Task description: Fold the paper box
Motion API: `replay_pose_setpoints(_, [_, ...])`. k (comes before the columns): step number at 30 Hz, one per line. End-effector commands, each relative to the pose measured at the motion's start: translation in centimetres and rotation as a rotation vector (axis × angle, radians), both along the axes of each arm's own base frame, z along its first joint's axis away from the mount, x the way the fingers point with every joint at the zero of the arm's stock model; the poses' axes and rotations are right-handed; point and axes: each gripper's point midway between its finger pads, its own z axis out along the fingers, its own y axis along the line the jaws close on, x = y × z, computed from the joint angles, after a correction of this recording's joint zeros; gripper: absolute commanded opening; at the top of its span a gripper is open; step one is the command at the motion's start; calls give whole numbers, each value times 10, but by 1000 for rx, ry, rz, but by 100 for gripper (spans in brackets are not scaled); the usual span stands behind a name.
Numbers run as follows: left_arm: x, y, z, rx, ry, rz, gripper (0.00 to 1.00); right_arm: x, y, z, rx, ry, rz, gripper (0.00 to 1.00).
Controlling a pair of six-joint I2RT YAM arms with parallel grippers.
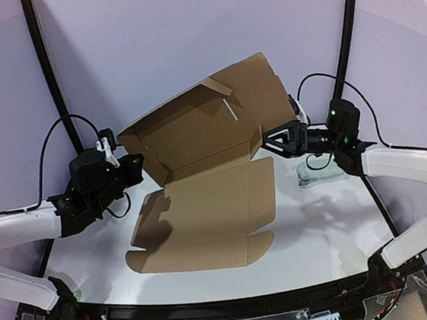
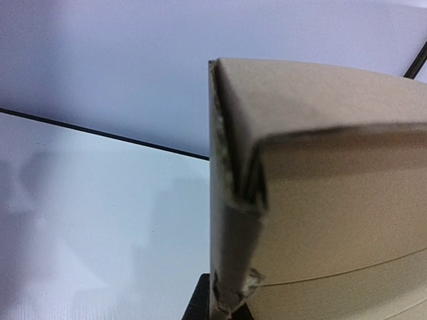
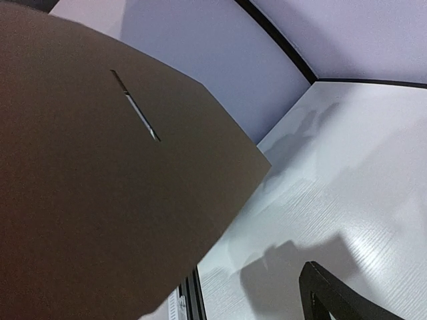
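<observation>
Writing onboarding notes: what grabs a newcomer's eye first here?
The large brown cardboard die-cut box on the white table, half folded: rear panel tilted up, front flap flat. The left gripper is pinched shut on its left rear corner; the right gripper hangs open at its right edge.

The paper box [image 1: 202, 199] is plain brown cardboard, matt, with a rough, frayed edge at one cut corner. The table [image 1: 327, 224] is white and smooth, with a faint grain and a soft sheen. The right pincer [image 1: 265, 143] looks like matt black plastic.
</observation>
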Motion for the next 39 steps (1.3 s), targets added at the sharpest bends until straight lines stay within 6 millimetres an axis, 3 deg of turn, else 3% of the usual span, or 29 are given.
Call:
replay_pose_setpoints(1, [1,-10,17,-33,-32,-42,1,2,10,10,19,-45,20,98])
replay_pose_setpoints(7, [1,-9,30,-184,-46,-31,1,12,24,-15,-40,-24,-56,98])
replay_pose_setpoints(13, [-1,-18,40,-244,-64,-80,1,28,34,-21,-82,-65,-191,98])
replay_pose_setpoints(23, [-3,-39,35,-215,-53,-176,1,47,41,-28,-78,-58,-331,98])
replay_pose_setpoints(31, [-8,-27,45,-198,-95,-149,1,54,38,-69,-244,-24,-396,98])
replay_pose_setpoints(35, [-6,-13,43,-184,-78,-78,1,53,27,-66,-302,-67,-440,98])
replay_pose_setpoints(39, [-4,-3,34,-165,-48,-16,1,49,15,-45,-322,-127,-477,98])
